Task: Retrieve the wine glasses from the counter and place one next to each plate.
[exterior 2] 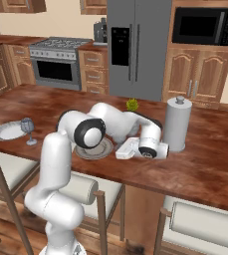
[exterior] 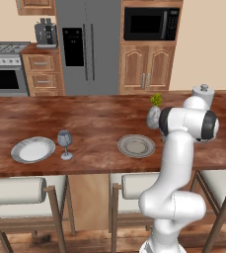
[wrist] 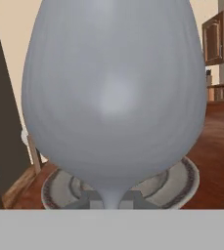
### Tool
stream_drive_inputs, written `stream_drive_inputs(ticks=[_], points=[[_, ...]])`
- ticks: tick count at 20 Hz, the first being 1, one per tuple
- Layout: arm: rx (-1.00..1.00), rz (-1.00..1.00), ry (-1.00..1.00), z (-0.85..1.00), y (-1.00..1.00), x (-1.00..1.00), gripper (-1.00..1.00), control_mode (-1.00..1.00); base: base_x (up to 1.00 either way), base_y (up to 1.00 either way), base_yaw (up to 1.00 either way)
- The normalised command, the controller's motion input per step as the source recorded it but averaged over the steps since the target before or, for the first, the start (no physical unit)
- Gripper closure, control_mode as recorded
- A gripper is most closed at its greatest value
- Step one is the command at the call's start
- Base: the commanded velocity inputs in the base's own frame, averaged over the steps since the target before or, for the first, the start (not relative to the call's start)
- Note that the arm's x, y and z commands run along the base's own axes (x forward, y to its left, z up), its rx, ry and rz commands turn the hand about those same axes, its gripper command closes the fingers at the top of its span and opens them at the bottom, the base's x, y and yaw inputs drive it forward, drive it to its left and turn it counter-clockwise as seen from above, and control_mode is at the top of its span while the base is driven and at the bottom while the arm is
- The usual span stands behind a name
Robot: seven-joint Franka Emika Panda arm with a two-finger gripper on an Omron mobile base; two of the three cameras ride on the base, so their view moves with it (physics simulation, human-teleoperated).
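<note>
Left base view: a long wooden island (exterior: 104, 128) carries two plates, the left plate (exterior: 33, 149) with a wine glass (exterior: 64, 144) standing upright just beside its right edge, and the right plate (exterior: 136, 146) near the middle of the top. The arm (exterior: 176, 163) rises at lower right and covers the space right of that plate; behind its elbow stand a grey vase (exterior: 153, 116) with a yellow-green plant and a paper-towel holder (exterior: 203, 95). Stools (exterior: 20, 192) line the near side; a fridge (exterior: 88, 44), an oven (exterior: 6, 69) and a microwave (exterior: 150, 23) stand along the back wall. Right base view: the arm folds low over the island, its wrist (exterior 2: 150, 144) lying just right of the right plate (exterior 2: 93, 149) and just left of the paper-towel holder (exterior 2: 177, 124). The fingers are hidden behind the wrist, so the grip cannot be judged here. The first glass (exterior 2: 27, 129) stands far left beside the left plate (exterior 2: 6, 131). Hand view: a second glass (wrist: 114, 93) sits directly in front of the camera, its bowl spanning most of the width and its stem dropping between the finger tips (wrist: 86, 199) of the gripper (wrist: 111, 201), which appear clamped on the stem. Behind the glass lies the right plate (wrist: 182, 183) on the island top.
</note>
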Motion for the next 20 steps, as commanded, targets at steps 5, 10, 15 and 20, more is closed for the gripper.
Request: stream_drive_inputs(ticks=[5,10,15,20], points=[[-0.08,0.00,0.00,-0.17,0.00,0.00,1.00,-1.00,0.00,0.00,0.00],[0.00,0.00,-0.10,-0.07,0.03,0.03,1.00,-1.00,0.00,0.00,0.00],[0.00,0.00,-0.20,-0.01,0.05,0.08,1.00,-1.00,0.00,0.00,0.00],[0.00,0.00,-0.19,-0.05,0.00,0.14,1.00,-1.00,0.00,0.00,0.00]])
